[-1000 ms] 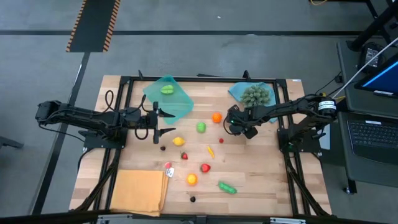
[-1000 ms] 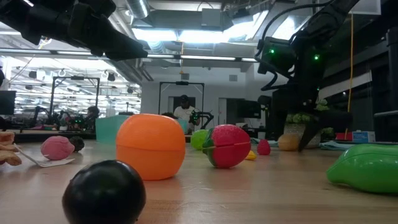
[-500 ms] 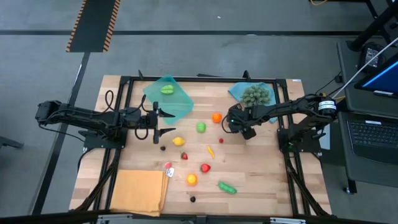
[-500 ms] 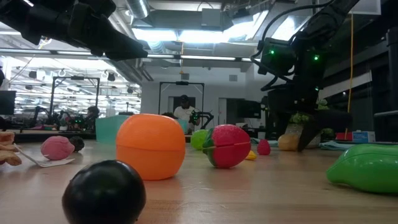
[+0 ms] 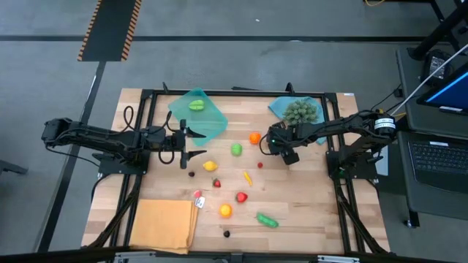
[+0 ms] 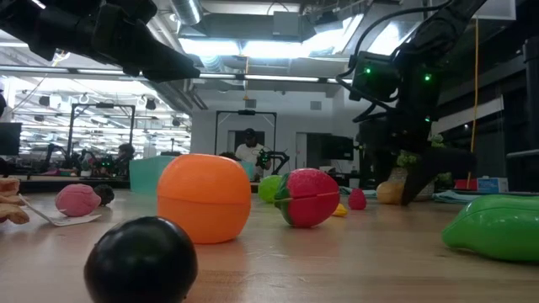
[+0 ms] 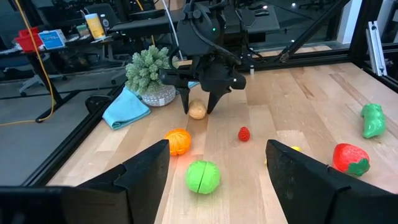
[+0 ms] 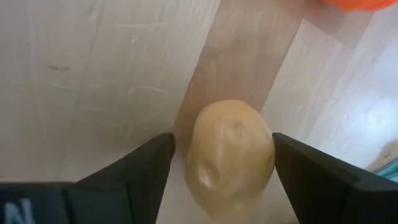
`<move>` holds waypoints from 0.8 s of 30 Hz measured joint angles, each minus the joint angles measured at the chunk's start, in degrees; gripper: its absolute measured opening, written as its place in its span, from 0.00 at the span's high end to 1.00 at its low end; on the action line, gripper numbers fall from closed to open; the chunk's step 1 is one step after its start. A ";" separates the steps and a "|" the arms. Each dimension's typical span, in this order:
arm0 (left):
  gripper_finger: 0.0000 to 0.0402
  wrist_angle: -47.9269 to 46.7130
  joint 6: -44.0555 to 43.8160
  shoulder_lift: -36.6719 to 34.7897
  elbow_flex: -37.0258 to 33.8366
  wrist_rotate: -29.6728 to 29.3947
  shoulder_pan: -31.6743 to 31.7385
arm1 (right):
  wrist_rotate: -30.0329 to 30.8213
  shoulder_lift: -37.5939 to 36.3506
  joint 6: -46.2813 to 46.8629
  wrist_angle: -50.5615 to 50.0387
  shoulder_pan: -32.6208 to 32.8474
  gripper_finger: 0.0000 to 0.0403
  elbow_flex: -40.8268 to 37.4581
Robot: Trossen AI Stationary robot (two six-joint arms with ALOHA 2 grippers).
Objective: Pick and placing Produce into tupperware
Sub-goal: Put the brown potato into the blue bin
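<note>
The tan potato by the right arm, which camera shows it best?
The right wrist view: the potato fills the picture between the open right pincer. The left wrist view shows it small, on the table. The low view shows it far off. In the high view the arm hides it.

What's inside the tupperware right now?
In the high view the tupperware holds one green piece of produce; the rest of its floor shows bare. The left gripper hangs beside its edge, covering nothing inside.
</note>
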 joint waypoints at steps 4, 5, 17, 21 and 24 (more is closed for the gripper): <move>0.36 0.00 0.01 0.00 0.00 0.00 0.00 | -0.68 0.00 1.81 -0.13 -0.85 0.32 0.00; 0.36 0.00 0.00 0.00 0.00 0.00 0.00 | -0.72 0.00 1.83 -0.15 -0.95 0.34 0.00; 0.36 -0.01 0.00 -0.01 0.00 -0.01 0.00 | -0.60 0.02 2.44 -0.31 -1.09 0.50 0.00; 0.35 0.00 0.00 -0.01 0.00 0.00 0.00 | -0.39 0.02 4.85 -0.31 -1.09 0.49 -0.02; 0.36 0.00 0.00 -0.01 0.00 -0.01 -0.01 | -0.22 0.02 6.29 -0.34 -1.09 0.50 -0.04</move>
